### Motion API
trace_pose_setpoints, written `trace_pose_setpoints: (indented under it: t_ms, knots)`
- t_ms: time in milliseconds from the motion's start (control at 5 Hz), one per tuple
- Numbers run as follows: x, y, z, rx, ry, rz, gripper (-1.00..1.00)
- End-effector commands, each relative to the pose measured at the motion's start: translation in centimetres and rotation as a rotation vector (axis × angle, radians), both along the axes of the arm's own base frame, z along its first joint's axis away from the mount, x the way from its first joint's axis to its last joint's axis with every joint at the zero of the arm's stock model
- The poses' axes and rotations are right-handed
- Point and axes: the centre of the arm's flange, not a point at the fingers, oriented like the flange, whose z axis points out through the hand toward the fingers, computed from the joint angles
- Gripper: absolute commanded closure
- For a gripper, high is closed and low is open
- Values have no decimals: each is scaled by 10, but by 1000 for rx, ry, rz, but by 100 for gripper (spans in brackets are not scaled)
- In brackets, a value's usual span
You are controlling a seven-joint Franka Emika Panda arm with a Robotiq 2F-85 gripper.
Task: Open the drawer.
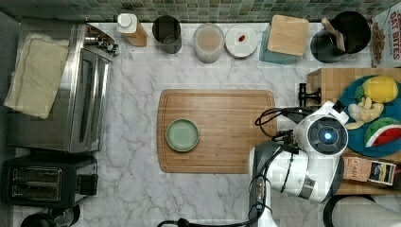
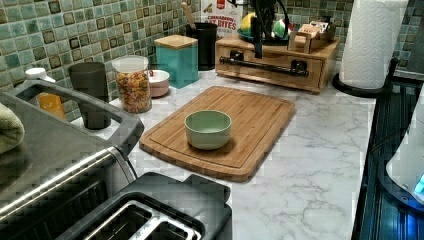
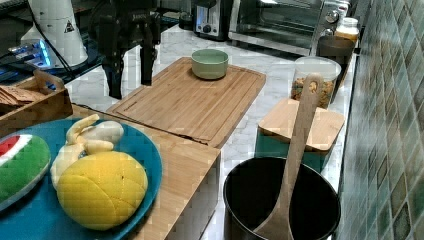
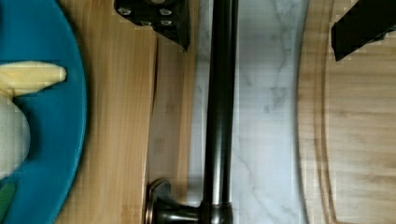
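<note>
The drawer [image 2: 272,64] is a light wooden box at the left view's back, its front flush with the case. Its long black bar handle [image 2: 265,65] runs across the front on two mounts. My gripper [image 2: 257,47] hangs straight down over the handle. In the wrist view the gripper [image 4: 259,23] is open, one black finger on each side of the handle [image 4: 219,116], neither touching it. The right view shows the two fingers [image 3: 146,65] spread apart. From above, my arm [image 1: 326,135] covers the drawer's front, and one handle mount [image 1: 302,94] sticks out.
A blue plate [image 1: 352,92] of toy fruit sits on top of the drawer box. A wooden cutting board [image 1: 217,130] with a green bowl [image 1: 182,135] lies right in front of the handle. Jars, a teal canister [image 2: 177,60] and a paper towel roll [image 2: 372,42] stand nearby.
</note>
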Motion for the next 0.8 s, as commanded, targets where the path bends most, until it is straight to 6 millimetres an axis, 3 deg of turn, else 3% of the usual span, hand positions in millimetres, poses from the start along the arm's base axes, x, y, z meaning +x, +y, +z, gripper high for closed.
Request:
trace_pose_setpoints:
  t_ms: [200, 800]
  knots:
    - [14, -18, -4, 17, -46, 7, -100]
    - [17, -31, -33, -7, -89, -2, -100]
